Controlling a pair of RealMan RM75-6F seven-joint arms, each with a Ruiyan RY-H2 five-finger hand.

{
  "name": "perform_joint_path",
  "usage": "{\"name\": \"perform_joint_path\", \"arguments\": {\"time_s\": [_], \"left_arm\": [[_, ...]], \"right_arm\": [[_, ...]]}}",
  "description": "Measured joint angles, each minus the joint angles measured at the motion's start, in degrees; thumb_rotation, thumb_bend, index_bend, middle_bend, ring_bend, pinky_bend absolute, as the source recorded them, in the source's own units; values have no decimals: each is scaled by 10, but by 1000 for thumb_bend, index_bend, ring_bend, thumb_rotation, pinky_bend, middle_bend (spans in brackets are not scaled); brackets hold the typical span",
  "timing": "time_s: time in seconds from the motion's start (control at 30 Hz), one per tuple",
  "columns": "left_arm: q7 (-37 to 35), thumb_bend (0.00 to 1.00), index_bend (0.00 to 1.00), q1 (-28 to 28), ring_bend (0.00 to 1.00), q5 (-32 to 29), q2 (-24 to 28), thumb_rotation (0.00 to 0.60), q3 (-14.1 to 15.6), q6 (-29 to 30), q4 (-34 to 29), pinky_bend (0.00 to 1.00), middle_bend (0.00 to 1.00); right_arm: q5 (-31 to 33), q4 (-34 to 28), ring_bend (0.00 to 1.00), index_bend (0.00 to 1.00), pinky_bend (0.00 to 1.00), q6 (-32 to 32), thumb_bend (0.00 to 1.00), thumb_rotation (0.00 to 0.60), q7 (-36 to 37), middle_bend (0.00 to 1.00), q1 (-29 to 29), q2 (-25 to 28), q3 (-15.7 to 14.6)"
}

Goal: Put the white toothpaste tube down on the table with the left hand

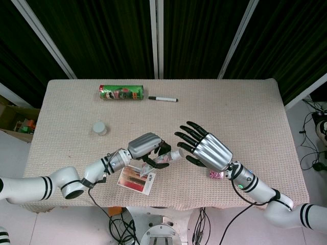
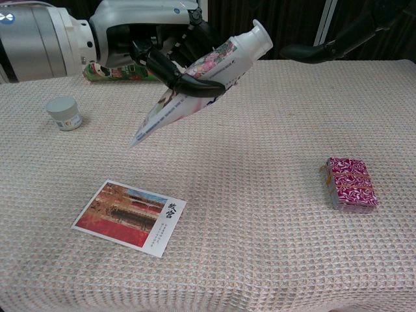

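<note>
My left hand point(image 1: 148, 146) point(image 2: 162, 49) holds the white toothpaste tube point(image 2: 201, 81) point(image 1: 164, 158) above the table, fingers wrapped around its middle. The tube is tilted, with its white cap up and to the right and its flat crimped end pointing down to the left. It hangs clear of the cloth. My right hand point(image 1: 204, 147) is open with fingers spread, just right of the tube's cap and not touching it; in the chest view only its dark fingers point(image 2: 325, 49) show at the top right.
A postcard point(image 2: 130, 216) point(image 1: 135, 179) lies under the tube near the front edge. A red patterned pack point(image 2: 350, 183) point(image 1: 215, 175) sits at the right. A small white jar point(image 1: 99, 128) point(image 2: 64, 112), a green can point(image 1: 121, 92) and a marker point(image 1: 163, 99) lie further back.
</note>
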Motion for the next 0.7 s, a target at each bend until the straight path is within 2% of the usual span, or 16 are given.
{"name": "perform_joint_path", "arguments": {"time_s": [0.7], "left_arm": [[-6,705,696,-10,596,5,8,501,1,-9,-7,601,735]], "right_arm": [[-18,5,133,537,188,-18,240,600,12,254,23,13,-6]]}}
